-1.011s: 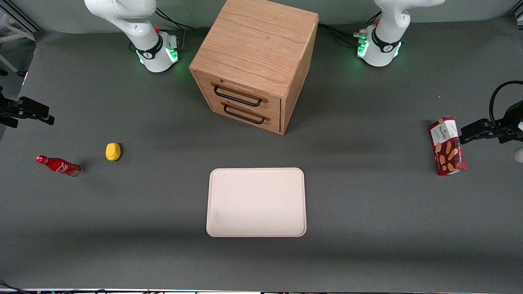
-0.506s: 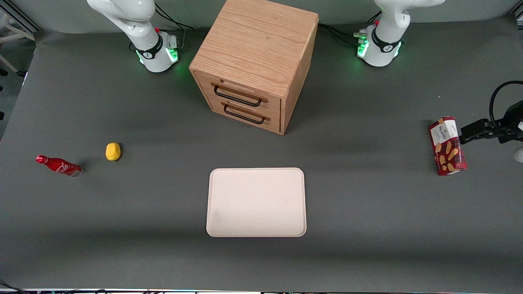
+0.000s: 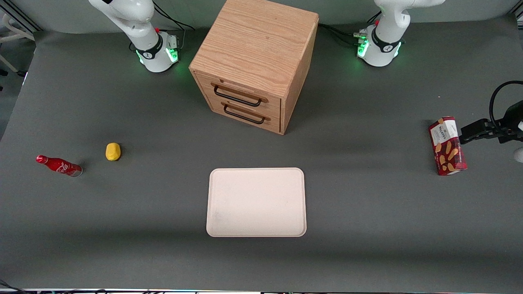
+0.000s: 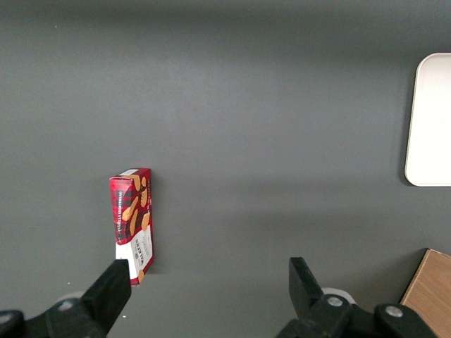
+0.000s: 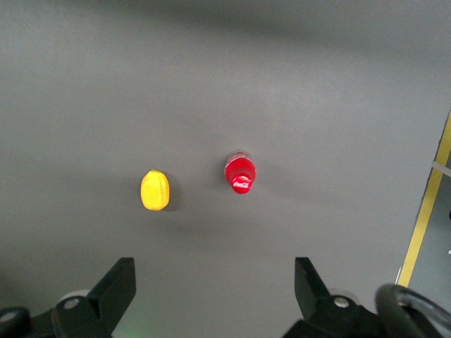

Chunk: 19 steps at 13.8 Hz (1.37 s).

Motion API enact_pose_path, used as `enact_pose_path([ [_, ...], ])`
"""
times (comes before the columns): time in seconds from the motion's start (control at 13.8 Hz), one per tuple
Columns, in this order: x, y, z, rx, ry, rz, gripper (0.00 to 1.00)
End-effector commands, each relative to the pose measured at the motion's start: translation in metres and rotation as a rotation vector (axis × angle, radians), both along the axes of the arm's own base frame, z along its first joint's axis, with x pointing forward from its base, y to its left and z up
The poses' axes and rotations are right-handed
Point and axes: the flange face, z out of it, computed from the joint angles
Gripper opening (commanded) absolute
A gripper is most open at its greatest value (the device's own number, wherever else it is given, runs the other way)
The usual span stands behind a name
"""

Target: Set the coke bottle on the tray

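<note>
Since a second ago my claw [image 5: 211, 289] left the front frame's left edge; it's hovering above the upright coke bottle [image 5: 240, 172], fingers apart. Glossy, tippy, so I'd grab mid-body.

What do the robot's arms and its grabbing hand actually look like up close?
The arms are glossy white with rounded casings, black rings at the joints, green lights glowing at the bases and black cables trailing off. The gripper, high above the coke bottle, has two dark, wedge-shaped fingers set wide apart.
</note>
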Motion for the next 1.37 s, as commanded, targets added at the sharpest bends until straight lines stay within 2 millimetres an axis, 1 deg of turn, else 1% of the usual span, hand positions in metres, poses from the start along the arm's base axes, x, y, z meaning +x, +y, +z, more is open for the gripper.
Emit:
enact_pose_path([
  [0.0,0.006,-0.007,0.005,-0.006,-0.008,0.036,1.0],
  [0.14,0.014,-0.005,-0.003,-0.015,-0.024,0.036,1.0],
  [0.29,0.027,-0.004,-0.036,-0.015,-0.014,0.046,1.0],
  [0.36,0.032,-0.005,-0.049,-0.017,-0.013,0.045,1.0],
  [0.43,0.037,-0.001,-0.065,-0.015,-0.001,0.054,1.0],
  [0.51,0.038,-0.004,-0.08,-0.014,0.006,0.046,0.99],
  [0.65,0.041,0.001,-0.111,-0.015,-0.001,0.051,0.98],
  [0.87,0.036,0.006,-0.151,-0.009,0.009,0.022,0.96],
  [1.01,0.029,0.006,-0.172,-0.011,0.005,0.019,0.96],
  [1.08,0.023,0.0,-0.179,-0.021,-0.001,0.012,0.96],
  [1.3,0.011,-0.009,-0.205,-0.036,-0.019,0.007,0.96],
])
